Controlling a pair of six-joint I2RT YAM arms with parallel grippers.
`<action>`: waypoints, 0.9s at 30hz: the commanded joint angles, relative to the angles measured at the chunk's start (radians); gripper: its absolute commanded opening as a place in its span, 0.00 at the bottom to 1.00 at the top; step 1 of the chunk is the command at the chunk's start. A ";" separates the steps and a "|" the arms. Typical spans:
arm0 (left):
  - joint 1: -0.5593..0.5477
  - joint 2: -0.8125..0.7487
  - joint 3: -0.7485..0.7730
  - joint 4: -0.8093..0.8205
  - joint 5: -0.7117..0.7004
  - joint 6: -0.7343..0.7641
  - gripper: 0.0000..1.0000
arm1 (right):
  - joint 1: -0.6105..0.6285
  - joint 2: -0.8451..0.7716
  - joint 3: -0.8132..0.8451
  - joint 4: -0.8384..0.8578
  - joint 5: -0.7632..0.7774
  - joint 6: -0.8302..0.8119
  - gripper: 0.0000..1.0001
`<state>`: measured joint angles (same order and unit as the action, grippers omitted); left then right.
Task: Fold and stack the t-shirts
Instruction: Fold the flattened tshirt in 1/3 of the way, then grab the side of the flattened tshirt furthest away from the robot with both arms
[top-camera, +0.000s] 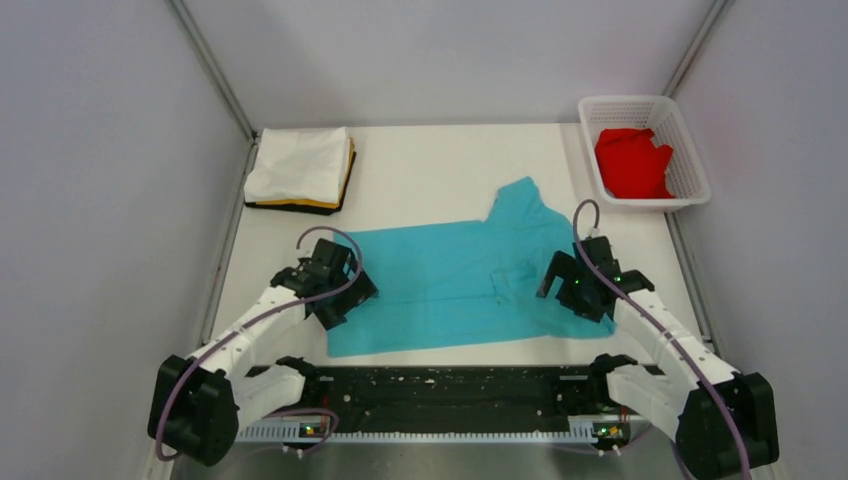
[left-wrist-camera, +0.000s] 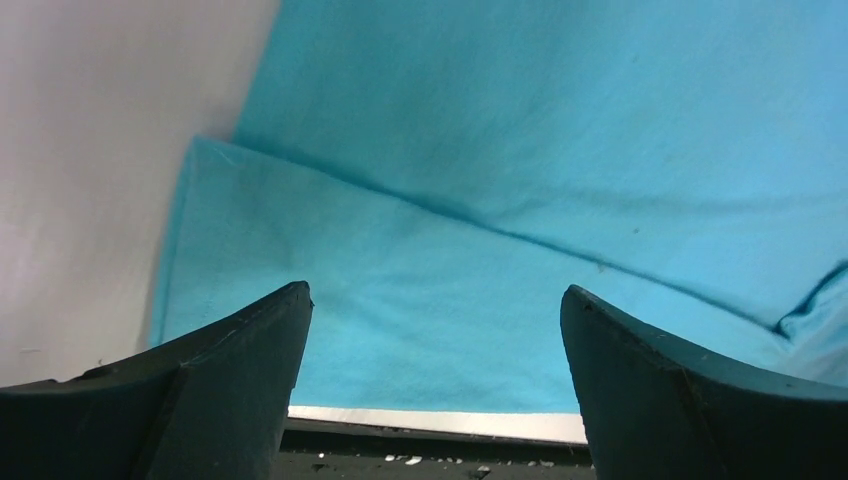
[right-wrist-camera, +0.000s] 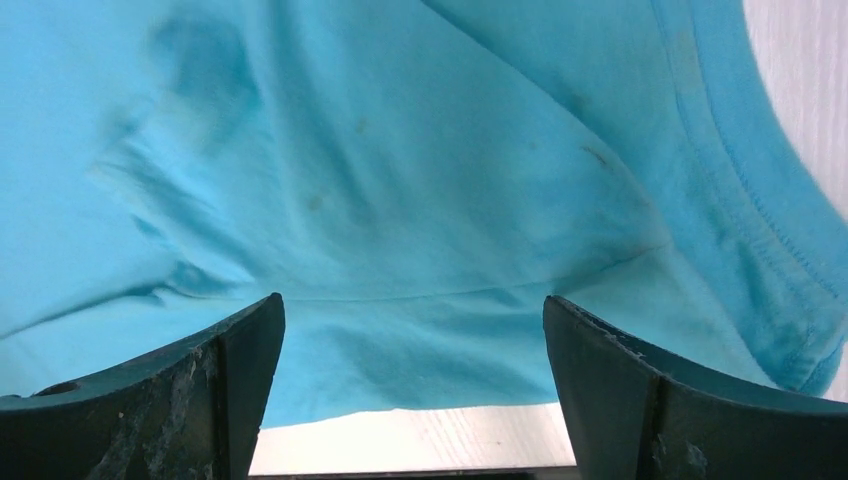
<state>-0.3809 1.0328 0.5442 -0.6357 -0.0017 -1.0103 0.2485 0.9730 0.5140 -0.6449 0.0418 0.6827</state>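
Observation:
A turquoise-blue t-shirt (top-camera: 450, 285) lies spread on the white table, partly folded, with one sleeve pointing to the back. My left gripper (top-camera: 345, 292) hangs open over its left edge, and mostly cloth (left-wrist-camera: 450, 250) shows between the jaws (left-wrist-camera: 435, 295). Over the shirt's right part near the front hem, my right gripper (top-camera: 567, 285) also stands open, with the shirt (right-wrist-camera: 400, 200) below its jaws (right-wrist-camera: 412, 300) and nothing held. A folded white t-shirt (top-camera: 300, 163) rests on an orange-yellow one (top-camera: 338, 203) at the back left. A bright red t-shirt (top-camera: 632, 162) lies crumpled in the basket.
The white lattice basket (top-camera: 690, 150) stands at the back right corner. A thin dark layer shows under the folded stack at the back left. A black strip (top-camera: 440, 385) runs along the table's near edge between the arm bases. Grey walls close in both sides.

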 joint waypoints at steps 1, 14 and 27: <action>0.005 0.059 0.190 -0.106 -0.208 0.064 0.99 | 0.008 -0.045 0.145 0.073 0.023 -0.091 0.99; 0.271 0.584 0.648 0.040 -0.251 0.391 0.88 | 0.005 0.265 0.451 0.261 0.105 -0.343 0.99; 0.316 0.843 0.748 0.168 -0.141 0.493 0.43 | -0.008 0.505 0.569 0.266 0.070 -0.368 0.99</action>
<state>-0.0719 1.8603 1.2778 -0.5098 -0.1711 -0.5446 0.2474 1.4616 1.0237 -0.3996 0.1112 0.3382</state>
